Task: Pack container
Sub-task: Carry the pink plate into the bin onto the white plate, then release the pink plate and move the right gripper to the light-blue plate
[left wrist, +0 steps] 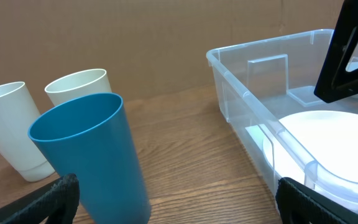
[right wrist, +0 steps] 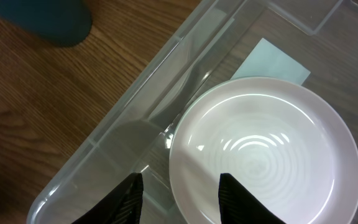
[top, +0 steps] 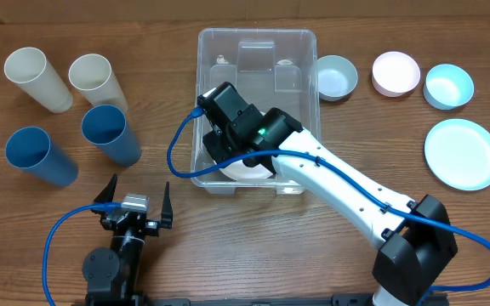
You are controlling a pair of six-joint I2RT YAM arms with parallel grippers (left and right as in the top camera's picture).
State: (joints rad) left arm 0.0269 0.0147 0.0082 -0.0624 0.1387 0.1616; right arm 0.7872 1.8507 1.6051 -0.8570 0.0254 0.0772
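Container [top: 258, 32]: your clear plastic bin stands on the desk [top: 168, 110], between the cups [top: 109, 132] and the bowls [top: 336, 76]. A white plate [right wrist: 266, 155] lies flat inside it, partly covering a pale label [right wrist: 269, 62] on the base, and you can read no writing on that label. Your right pincer [right wrist: 180, 186] hangs inside the bin over the plate's near rim, its fingers part open and gripping nothing. Your left pincer [top: 139, 189] is spread wide and empty, just short of the nearest blue cup.
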